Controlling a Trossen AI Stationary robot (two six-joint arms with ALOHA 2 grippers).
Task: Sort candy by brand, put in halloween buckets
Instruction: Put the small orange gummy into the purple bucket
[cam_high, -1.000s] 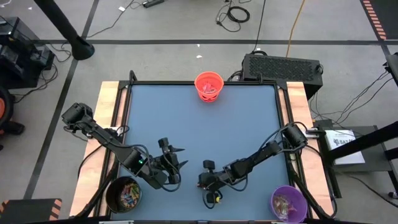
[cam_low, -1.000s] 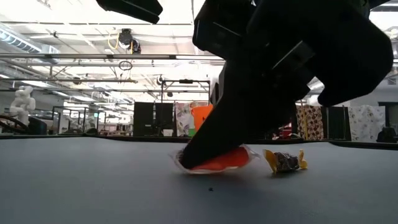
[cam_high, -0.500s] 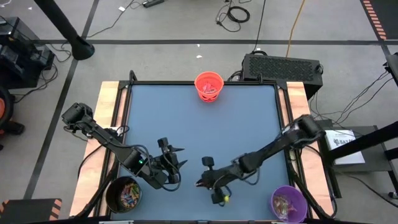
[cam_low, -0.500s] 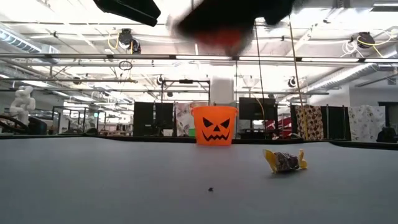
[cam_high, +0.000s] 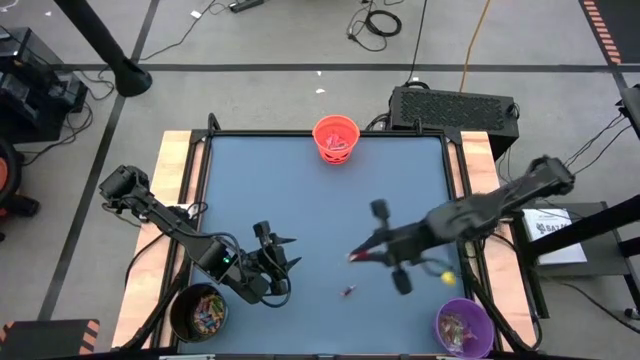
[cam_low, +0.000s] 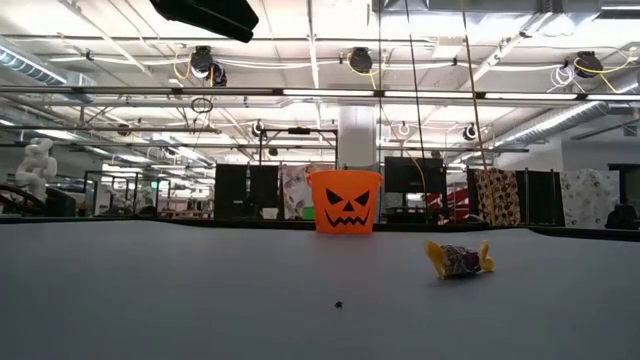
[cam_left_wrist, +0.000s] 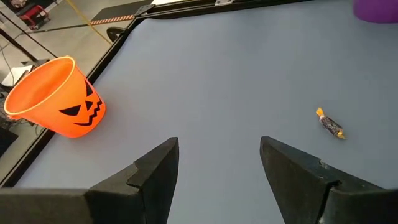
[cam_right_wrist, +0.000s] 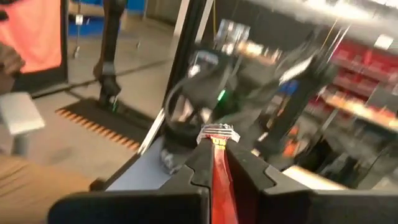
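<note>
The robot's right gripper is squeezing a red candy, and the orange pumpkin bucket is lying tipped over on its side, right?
Not quite. The orange pumpkin bucket stands upright, as the low view shows. The rest holds: the right gripper is shut on the red candy.

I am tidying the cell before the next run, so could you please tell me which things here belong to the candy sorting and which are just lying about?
Job:
- orange bucket
- black bucket
- purple bucket
- red candy in the right tool
- yellow-ended candy on the table

Lying about:
- black box behind the table
- floor cables
</note>
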